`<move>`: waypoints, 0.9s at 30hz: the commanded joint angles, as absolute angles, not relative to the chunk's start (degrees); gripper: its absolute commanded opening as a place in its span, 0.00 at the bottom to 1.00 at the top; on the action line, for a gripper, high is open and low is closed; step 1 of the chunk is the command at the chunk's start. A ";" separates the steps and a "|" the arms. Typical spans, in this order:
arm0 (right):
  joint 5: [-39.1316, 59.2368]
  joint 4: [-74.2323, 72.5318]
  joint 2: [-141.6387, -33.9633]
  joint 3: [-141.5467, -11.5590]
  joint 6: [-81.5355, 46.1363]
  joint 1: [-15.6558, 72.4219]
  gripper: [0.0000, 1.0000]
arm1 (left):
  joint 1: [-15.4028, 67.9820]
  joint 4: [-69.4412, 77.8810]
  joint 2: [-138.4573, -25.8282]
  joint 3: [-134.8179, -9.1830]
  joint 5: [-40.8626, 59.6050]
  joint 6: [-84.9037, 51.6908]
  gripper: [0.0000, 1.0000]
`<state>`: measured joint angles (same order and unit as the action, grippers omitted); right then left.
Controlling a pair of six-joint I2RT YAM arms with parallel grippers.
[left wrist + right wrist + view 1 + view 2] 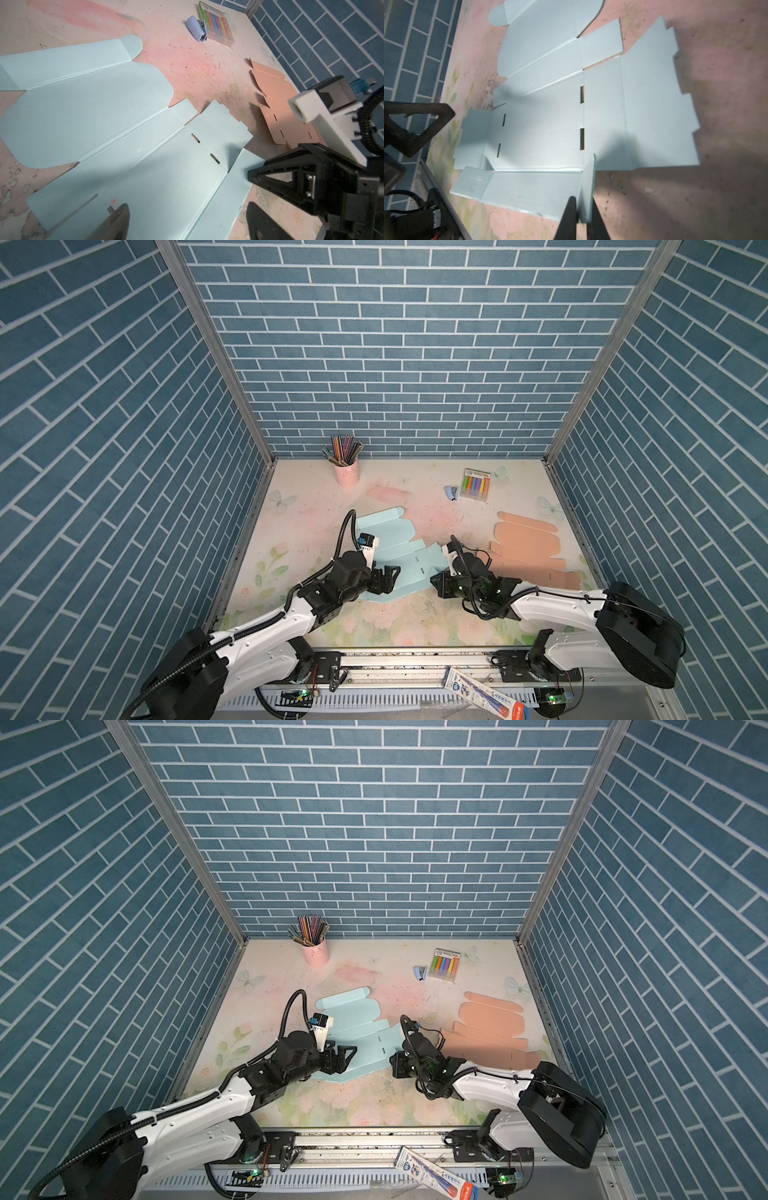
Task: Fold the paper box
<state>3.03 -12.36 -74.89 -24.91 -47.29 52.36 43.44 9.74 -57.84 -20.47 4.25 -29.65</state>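
Observation:
The paper box (395,556) (357,1029) is a light blue die-cut blank lying almost flat on the table, seen in both top views. My right gripper (583,207) (435,577) is shut on a small side flap (588,187) at the blank's near right corner, and the flap stands upright between the jaws. My left gripper (187,224) (388,578) (343,1060) is open, low over the blank's near left part, with bare paper (145,166) between its fingers. The right gripper's finger (270,178) shows at the blank's edge in the left wrist view.
A pink box blank (528,547) lies flat right of the right gripper. At the back stand a pink cup of pencils (347,470), a small stapler (453,492) and a marker pack (476,485). A printed carton (482,693) rests on the front rail. Blue brick walls enclose three sides.

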 commanded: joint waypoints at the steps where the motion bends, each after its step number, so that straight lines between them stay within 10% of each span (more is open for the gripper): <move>1: 3.30 -7.18 -75.06 -26.67 -43.38 50.99 0.11 | 43.77 7.99 -56.77 -22.50 2.72 -28.83 0.88; 27: 13.27 6.41 -79.65 -38.64 -20.55 45.26 0.11 | 43.64 7.97 -55.73 -20.67 1.63 -29.63 0.88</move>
